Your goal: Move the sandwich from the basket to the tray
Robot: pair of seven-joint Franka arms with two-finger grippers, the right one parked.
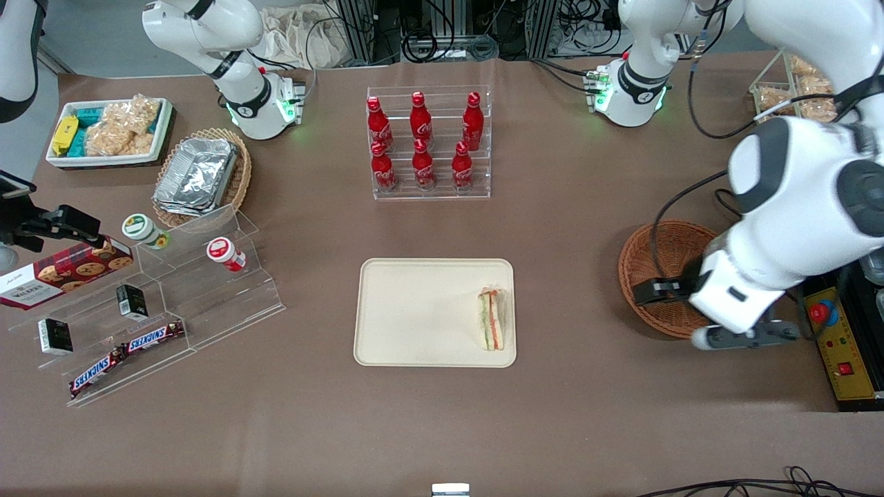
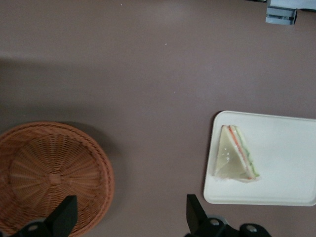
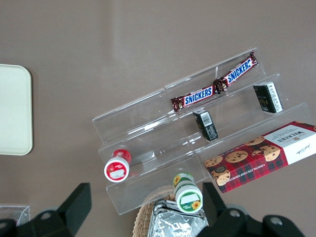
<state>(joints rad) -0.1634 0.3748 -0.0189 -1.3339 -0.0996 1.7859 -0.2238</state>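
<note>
Already the sandwich (image 1: 492, 319) lies on the tray (image 1: 414, 310); the gripper (image 2: 129, 217), jaws wide and holding nothing, hangs near the basket (image 1: 663, 276). Best to retreat upward, clear of the rim.

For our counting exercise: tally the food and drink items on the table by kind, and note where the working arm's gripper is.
Red cola bottles: 6
Snickers bars: 2
Wrapped triangular sandwich on the cream rectangular tray: 1
Red tartan cookie box: 1
Total: 10
Gripper, jaws open, hangs above the round reddish-brown wicker basket's edge.
</note>
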